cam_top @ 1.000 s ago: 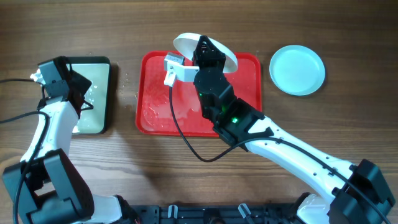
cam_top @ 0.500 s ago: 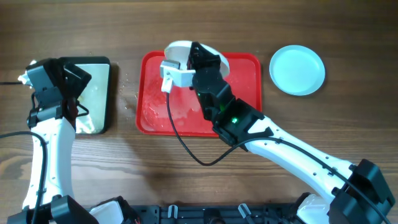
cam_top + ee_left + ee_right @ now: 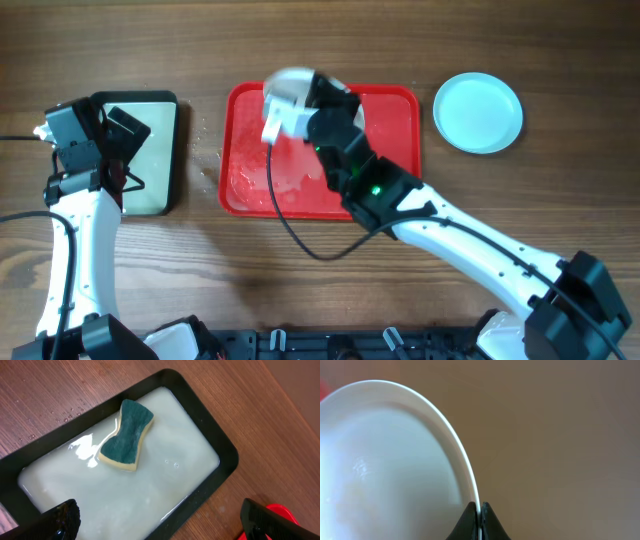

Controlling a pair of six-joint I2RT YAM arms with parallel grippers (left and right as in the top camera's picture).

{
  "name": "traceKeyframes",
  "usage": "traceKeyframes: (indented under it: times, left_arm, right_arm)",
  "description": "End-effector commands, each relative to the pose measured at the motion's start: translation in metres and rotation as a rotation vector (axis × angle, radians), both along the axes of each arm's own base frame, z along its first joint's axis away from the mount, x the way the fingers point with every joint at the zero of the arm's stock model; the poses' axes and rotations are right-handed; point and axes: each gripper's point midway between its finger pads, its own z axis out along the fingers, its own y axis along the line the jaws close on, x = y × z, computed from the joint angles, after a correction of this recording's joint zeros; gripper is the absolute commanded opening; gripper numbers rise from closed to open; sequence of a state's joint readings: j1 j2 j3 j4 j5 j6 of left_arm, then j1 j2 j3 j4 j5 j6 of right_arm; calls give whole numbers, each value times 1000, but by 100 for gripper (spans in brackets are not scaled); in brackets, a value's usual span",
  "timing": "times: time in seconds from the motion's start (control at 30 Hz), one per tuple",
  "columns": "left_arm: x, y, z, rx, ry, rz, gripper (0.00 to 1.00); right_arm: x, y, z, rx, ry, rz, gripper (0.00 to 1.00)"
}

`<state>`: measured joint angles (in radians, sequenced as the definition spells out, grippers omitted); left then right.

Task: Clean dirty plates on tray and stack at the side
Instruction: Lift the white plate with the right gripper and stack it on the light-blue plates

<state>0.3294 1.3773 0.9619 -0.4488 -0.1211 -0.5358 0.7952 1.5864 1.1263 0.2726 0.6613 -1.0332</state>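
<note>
Overhead view: a wooden counter [image 3: 300, 40] carries a black-rimmed basin [image 3: 160, 170] at the left, a red tray [image 3: 245, 130] in the middle and an aqua plate [image 3: 478, 112] at the right.
Right claw [image 3: 479, 512]: the dark fingertips are pressed together on the rim of the white plate [image 3: 395, 460], with the thin edge caught between them.
White plate position: over the far edge of the tray and blurred in the overhead view [image 3: 292, 82]. The right wrist view shows its glossy face to the left of the grip.
Tray: it lies flat on the counter with wet patches on its floor. The right arm crosses it from the near right.
Aqua plate position: on the counter just right of the tray, apart from it.
Left claw [image 3: 159, 510]: the fingers are spread wide apart and grip nothing, above the basin's left part.
Basin contents: pale milky liquid with a green-topped sponge [image 3: 126, 435] lying in it.
</note>
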Motion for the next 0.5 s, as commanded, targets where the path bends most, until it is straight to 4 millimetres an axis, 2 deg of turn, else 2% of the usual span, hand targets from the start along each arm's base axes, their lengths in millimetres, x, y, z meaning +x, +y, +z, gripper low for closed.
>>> traceKeyframes:
  times: [0.0,0.07,0.13,0.2,0.27,0.3,0.37,0.4,0.47]
  left_arm:
    - [0,3,2,4,-4,3,100]
    - [0,3,1,4,-4,3,100]
    - [0,3,2,4,-4,3,100]
    - [0,3,2,4,-4,3,100]
    - [0,3,1,4,-4,3,100]
    - [0,3,2,4,-4,3,100]
    - [0,3,1,4,-4,3,100]
    - [0,3,2,4,-4,3,100]
    - [0,3,2,4,-4,3,100]
  right_arm:
    - [30,-120,32,453,-143,-489,4]
    - [40,-170,11,560,-121,-634,4]
    - [47,-204,-20,647,-28,-707,4]
    - [53,-229,-70,834,205,-711,4]
    - [51,-256,-105,1092,399,-743,4]
    - [50,-273,-116,1211,463,-765,4]
    - [48,-304,-124,1348,498,-796,4]
    - [45,-329,-128,1422,493,-824,4]
    - [39,-360,-132,1470,476,-862,4]
